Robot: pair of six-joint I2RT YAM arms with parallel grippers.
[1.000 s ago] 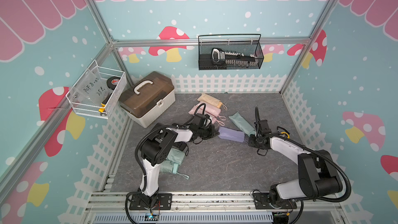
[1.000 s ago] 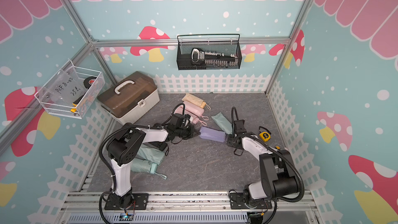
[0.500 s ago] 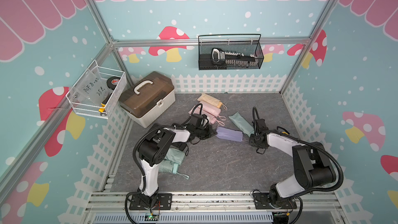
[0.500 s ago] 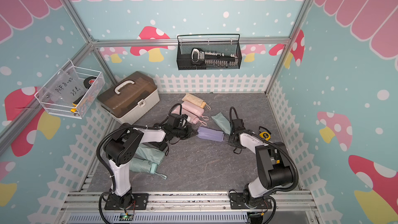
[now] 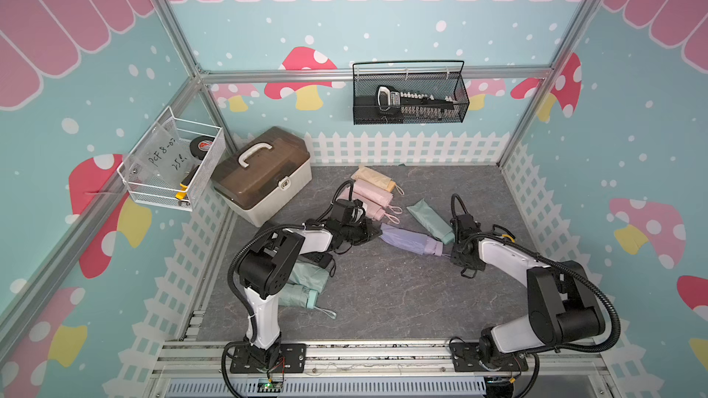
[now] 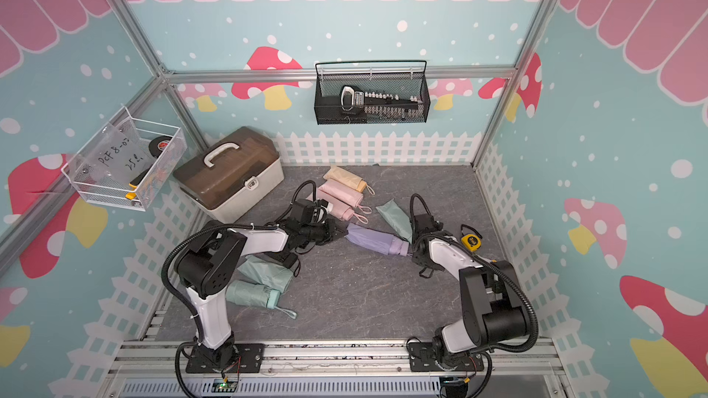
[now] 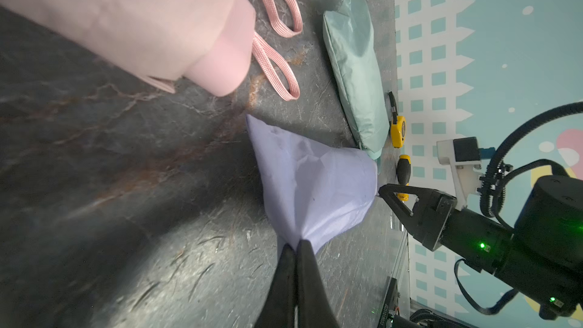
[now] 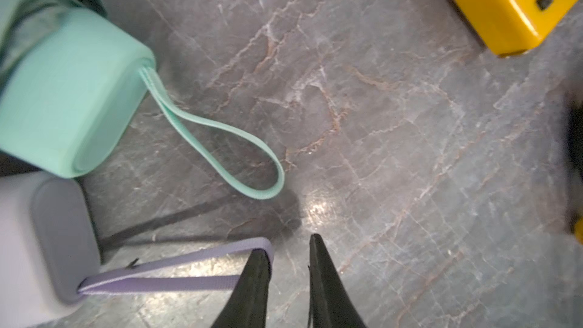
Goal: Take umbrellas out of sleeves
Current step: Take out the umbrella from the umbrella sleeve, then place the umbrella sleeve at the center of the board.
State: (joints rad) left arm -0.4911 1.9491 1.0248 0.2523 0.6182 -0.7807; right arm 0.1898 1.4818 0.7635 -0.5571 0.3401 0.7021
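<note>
Fingers of my right gripper (image 8: 288, 244) stand slightly apart, the lilac umbrella's (image 8: 60, 241) wrist loop (image 8: 176, 276) hooked round one. Left of them, slightly farther, my left gripper (image 7: 296, 244) is pinched tight on the lilac sleeve's (image 7: 309, 184) closed end. Farther back lie two sleeved pink umbrellas (image 5: 373, 199).

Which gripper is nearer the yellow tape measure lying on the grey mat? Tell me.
Right. The right gripper is close to the yellow tape measure, by the handle of the lilac umbrella; the left gripper pinches the far end of the lilac fabric sleeve, farther away.
</note>
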